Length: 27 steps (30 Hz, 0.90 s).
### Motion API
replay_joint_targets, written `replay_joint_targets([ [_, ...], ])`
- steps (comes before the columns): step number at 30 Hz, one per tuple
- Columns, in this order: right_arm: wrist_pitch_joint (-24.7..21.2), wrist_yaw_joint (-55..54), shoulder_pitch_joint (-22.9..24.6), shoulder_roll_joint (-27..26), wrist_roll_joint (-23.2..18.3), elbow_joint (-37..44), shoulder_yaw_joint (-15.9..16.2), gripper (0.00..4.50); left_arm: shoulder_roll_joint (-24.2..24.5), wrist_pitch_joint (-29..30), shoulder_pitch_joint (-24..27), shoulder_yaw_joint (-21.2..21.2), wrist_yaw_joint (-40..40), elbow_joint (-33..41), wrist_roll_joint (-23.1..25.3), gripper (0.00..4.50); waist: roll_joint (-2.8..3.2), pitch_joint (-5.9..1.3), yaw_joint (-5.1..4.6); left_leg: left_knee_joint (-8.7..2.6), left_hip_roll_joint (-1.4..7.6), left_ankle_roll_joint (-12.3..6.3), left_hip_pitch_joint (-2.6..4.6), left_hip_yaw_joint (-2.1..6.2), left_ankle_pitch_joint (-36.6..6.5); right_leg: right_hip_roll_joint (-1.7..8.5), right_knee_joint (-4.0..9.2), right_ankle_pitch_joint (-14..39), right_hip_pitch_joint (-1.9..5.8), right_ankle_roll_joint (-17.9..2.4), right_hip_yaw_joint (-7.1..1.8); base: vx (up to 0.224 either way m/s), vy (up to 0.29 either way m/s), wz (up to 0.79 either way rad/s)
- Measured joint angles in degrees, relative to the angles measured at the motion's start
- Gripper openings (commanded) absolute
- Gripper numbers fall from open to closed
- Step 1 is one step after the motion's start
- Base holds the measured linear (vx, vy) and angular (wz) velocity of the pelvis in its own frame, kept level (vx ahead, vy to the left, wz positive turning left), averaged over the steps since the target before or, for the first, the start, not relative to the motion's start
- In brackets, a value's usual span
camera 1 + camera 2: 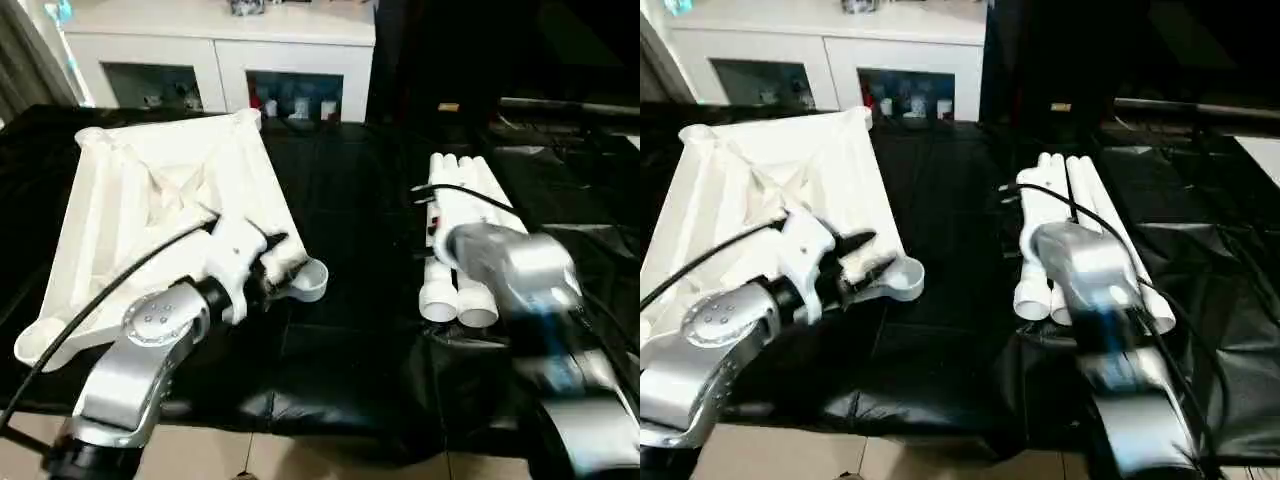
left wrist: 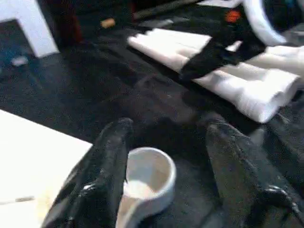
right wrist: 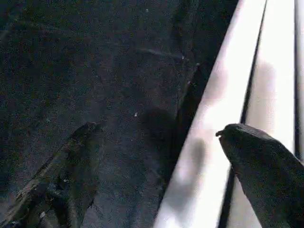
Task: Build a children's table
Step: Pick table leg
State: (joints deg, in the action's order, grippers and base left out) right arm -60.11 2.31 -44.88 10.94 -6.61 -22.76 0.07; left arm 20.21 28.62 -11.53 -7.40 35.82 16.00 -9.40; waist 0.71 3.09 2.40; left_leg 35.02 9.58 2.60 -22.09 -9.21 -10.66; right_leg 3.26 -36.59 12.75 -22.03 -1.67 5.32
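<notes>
Left gripper (image 2: 166,175): my nearest tool, jaws apart, holding nothing, near the corner socket (image 2: 147,178) of the tabletop (image 1: 150,215).
Right gripper (image 3: 156,175): jaws spread wide, empty, one finger over the nearest of the legs (image 1: 462,235).
Tabletop: upside down on the black sheet (image 1: 345,330), on my left.
Legs: bundled side by side on my right, well apart from the tabletop.
Cabinet (image 1: 215,45): farthest back.
Risk: I judge closing off-centre could roll one leg away or pinch two.
</notes>
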Motion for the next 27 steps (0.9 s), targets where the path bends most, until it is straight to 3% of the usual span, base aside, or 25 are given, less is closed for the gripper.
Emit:
replay_joint_targets([
  [8,0.6,-3.9,-2.8,-1.2,-0.1,-7.9,-5.6,4.25,2.4,3.1,0.0,-0.3,1.2,2.4,-1.9,3.74,-0.27,0.13,0.27,0.00,0.29,0.15,0.14,-0.52,0.1,0.00,-0.12,0.0,0.00,0.0,-0.09,0.000,0.000,0.00],
  [10,0.8,-4.4,-3.1,-1.3,-0.6,-9.8,-6.9,4.25,3.4,4.2,0.1,-0.5,2.5,3.4,-2.2,4.09,-0.27,0.13,0.32,0.00,0.29,0.17,0.16,-0.52,0.1,0.00,-0.14,0.0,0.00,0.0,-0.09,0.000,0.000,0.00],
  [13,0.9,-4.2,-3.2,-1.3,-0.9,-11.9,-8.1,4.25,4.3,5.1,0.3,-0.6,3.1,4.4,-2.9,4.13,-0.27,0.13,0.38,0.00,0.29,0.18,0.15,-0.53,0.1,0.00,-0.17,0.0,-0.01,0.0,-0.09,0.000,0.000,0.00],
  [15,0.9,-3.9,-3.2,-1.5,-1.3,-12.3,-8.4,3.89,4.5,5.5,0.3,-0.8,3.4,4.8,-3.5,4.47,-0.27,0.13,0.46,0.00,0.30,0.18,0.16,-0.55,0.1,0.00,-0.18,0.0,-0.01,0.0,-0.09,0.000,0.000,0.00],
  [17,0.9,-3.6,-3.2,-1.7,-1.3,-12.4,-8.5,3.89,4.6,5.7,0.3,-0.9,3.4,5.2,-3.6,4.50,-0.27,0.13,0.46,0.00,0.30,0.19,0.17,-0.55,0.1,0.00,-0.20,0.0,-0.01,0.0,-0.09,0.000,0.000,0.00],
  [27,1.1,-3.1,-4.4,-1.9,-1.7,-16.4,-8.8,3.02,5.4,7.3,0.3,-0.9,3.9,5.8,-4.5,4.50,-0.27,0.13,0.71,0.00,0.31,0.20,0.18,-0.56,0.1,0.00,-0.22,0.0,-0.01,0.0,-0.09,0.000,0.000,0.00],
])
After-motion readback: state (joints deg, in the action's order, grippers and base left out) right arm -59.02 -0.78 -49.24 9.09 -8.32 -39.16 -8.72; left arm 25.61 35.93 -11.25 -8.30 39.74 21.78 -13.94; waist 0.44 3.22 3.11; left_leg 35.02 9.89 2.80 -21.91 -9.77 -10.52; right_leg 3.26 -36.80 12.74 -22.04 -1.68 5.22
